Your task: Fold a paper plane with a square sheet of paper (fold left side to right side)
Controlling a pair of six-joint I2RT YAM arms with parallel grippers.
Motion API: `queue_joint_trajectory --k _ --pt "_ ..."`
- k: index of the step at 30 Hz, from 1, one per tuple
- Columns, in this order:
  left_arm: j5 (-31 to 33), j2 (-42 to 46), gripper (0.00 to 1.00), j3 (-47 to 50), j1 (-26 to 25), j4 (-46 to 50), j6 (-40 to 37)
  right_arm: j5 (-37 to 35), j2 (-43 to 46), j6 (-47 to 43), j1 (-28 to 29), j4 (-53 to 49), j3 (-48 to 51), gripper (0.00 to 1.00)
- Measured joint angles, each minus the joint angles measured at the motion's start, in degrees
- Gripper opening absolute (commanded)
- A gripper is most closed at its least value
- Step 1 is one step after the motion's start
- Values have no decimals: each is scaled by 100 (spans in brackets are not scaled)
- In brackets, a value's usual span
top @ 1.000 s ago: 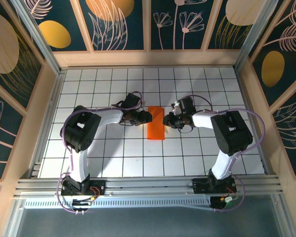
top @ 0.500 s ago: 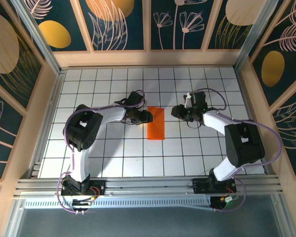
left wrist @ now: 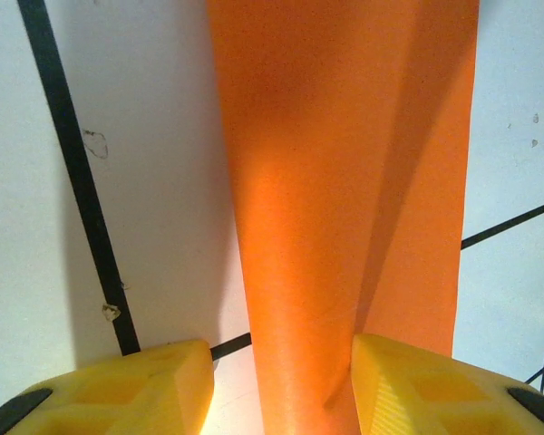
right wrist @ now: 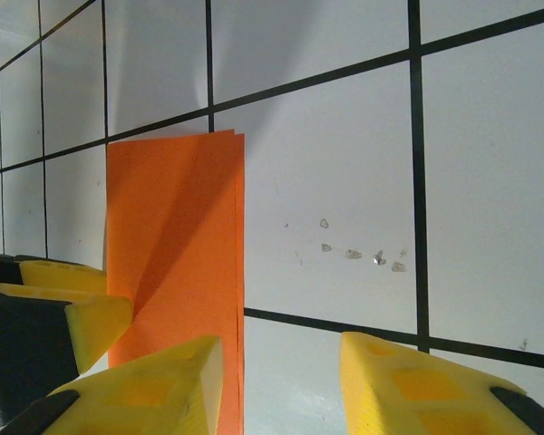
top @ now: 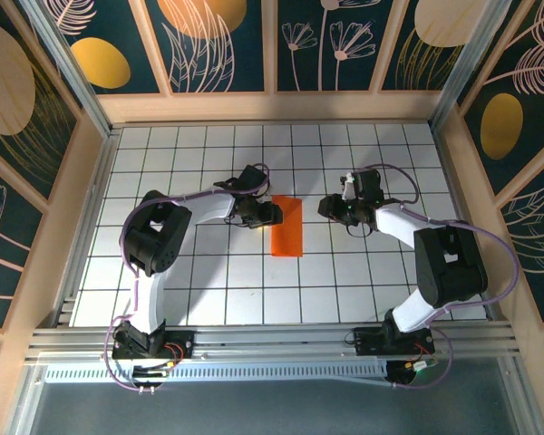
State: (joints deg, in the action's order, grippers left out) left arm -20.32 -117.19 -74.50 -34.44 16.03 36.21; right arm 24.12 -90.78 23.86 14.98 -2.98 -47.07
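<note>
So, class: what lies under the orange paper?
The white gridded table; its black lines vanish beneath the orange paper. The surface directly below it is covered.

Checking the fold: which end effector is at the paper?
The left end effector: the paper runs between its jaws. The right end effector sits clear of it.
</note>
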Motion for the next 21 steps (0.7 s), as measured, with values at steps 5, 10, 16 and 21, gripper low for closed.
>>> queue_joint_trajectory --k 5,10,16,21 --pt "7 -63 48 -127 -9 155 -9 129 0 0 -2 2 0 39" --pt "35 -111 49 -225 -20 282 -42 295 0 2 -2 17 0 39" --pt "129 -153 49 -337 -52 435 -133 365 0 0 -2 17 0 39" --pt "142 -186 49 -402 -61 522 -175 435 0 0 -2 17 0 38"
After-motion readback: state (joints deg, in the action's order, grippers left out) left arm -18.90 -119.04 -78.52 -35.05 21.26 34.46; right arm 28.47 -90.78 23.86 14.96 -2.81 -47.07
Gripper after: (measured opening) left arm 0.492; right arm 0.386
